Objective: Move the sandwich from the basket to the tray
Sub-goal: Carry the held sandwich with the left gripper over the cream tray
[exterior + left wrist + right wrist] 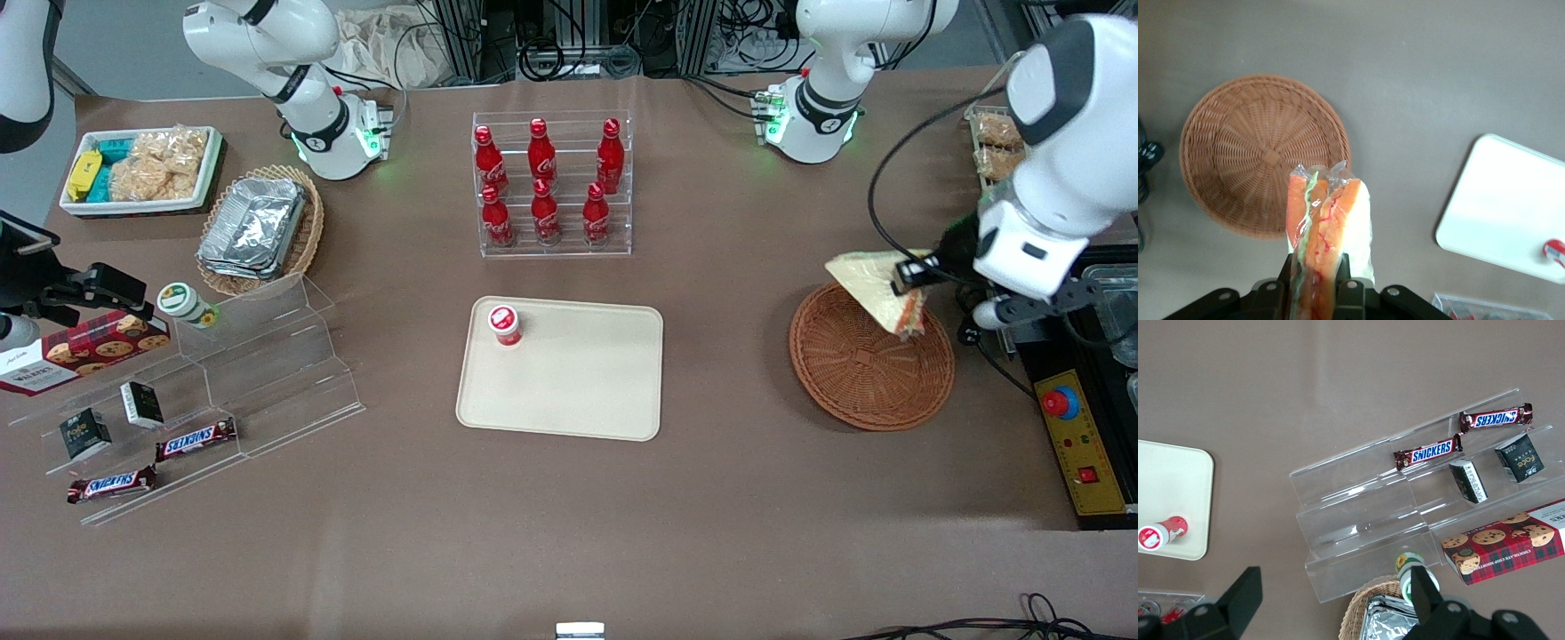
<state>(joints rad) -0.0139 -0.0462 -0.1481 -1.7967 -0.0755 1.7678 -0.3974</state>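
Tool (916, 283) gripping sandwich (876, 286) above basket (867, 363), cup (504, 324) on tray (569, 378)

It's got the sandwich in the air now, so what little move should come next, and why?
Probably a sideways carry toward the tray. The gripper is shut on the sandwich, lifted above the basket, which now looks empty. The tray sits toward the parked arm's end, mostly bare apart from a small red-capped cup in one corner, so there is room.
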